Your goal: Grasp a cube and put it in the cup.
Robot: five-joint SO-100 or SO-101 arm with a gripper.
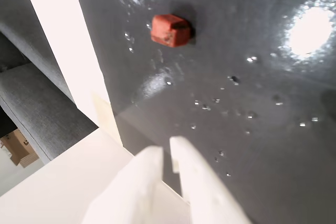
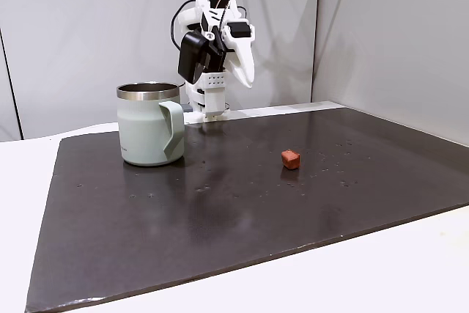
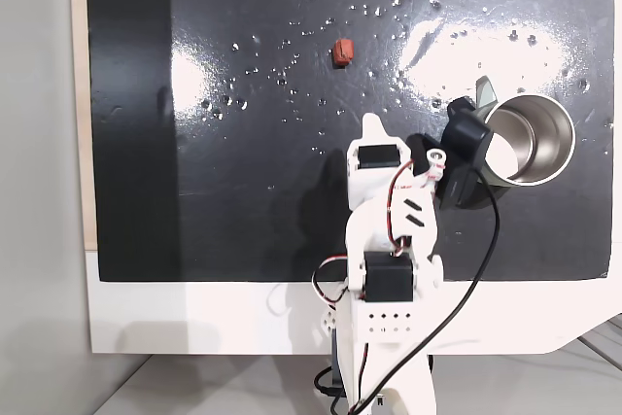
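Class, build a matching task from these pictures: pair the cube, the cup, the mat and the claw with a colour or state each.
Things:
1. cube
2. cup
3. mat
4. claw

Descriptions:
A. glossy dark sheet speckled with droplets
B. white, raised above the mat, holding nothing
C. reddish-orange, lying alone on the mat
D. pale green, upright, steel rim

Pairs: 1-C, 2-D, 3-A, 4-B

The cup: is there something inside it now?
In a fixed view from above, the cup shows bare steel walls and bottom, nothing inside. The arm's wrist covers its left part. The cube lies on the dark mat.
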